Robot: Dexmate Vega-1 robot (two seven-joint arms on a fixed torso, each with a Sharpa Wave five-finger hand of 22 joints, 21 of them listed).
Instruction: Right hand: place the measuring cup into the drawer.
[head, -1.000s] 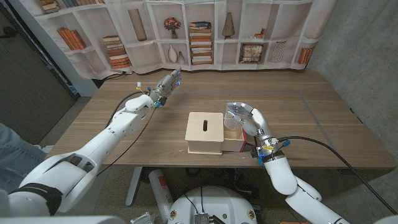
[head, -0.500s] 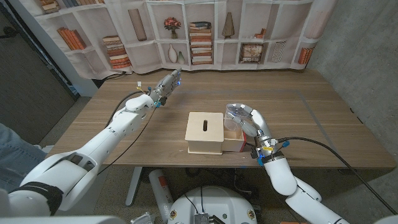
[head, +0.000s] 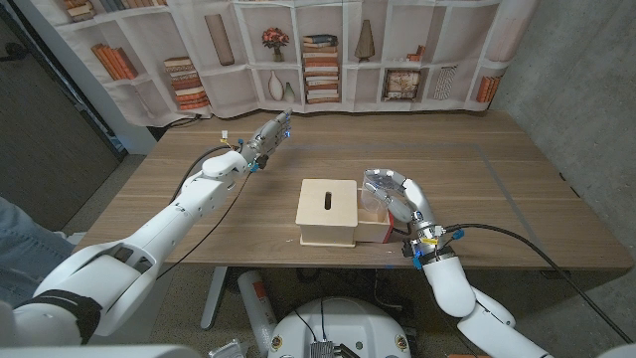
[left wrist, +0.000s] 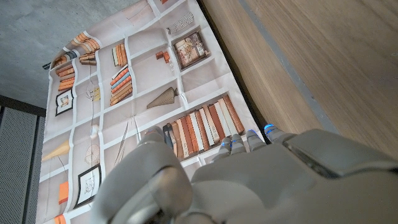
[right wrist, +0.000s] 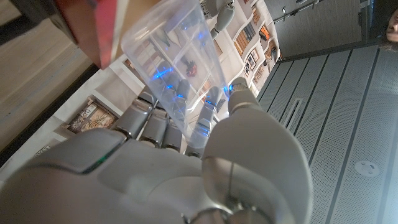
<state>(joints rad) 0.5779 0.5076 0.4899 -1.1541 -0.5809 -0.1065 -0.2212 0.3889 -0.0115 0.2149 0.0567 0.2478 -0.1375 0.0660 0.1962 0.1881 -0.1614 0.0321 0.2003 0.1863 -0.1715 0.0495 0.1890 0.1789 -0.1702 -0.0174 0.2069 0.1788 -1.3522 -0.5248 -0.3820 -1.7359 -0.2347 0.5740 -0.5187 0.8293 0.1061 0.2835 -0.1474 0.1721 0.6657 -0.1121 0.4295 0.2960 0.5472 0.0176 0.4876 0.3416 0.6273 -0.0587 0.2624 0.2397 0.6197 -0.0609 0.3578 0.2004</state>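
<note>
My right hand [head: 401, 199] grips the clear plastic measuring cup [head: 378, 183] and holds it just above the open drawer [head: 374, 230]. The drawer has a red outer end and stands pulled out from the right side of the light wooden box [head: 328, 212]. In the right wrist view the see-through cup [right wrist: 173, 61] lies against my fingers [right wrist: 147, 118], with the drawer's red edge [right wrist: 103, 30] close beside it. My left hand [head: 268, 132] hovers over the far left part of the table, fingers stretched out and holding nothing; its back [left wrist: 261, 180] fills the lower part of the left wrist view.
The box has a dark slot [head: 327, 200] in its top and stands near the wooden table's [head: 497, 189] front edge. A printed bookshelf backdrop [head: 318, 60] hangs behind the table. A person's clothing [head: 20, 239] shows at the left edge.
My right hand with the cup has shifted slightly down and toward the table's front, over the drawer. The left arm has stayed still.
</note>
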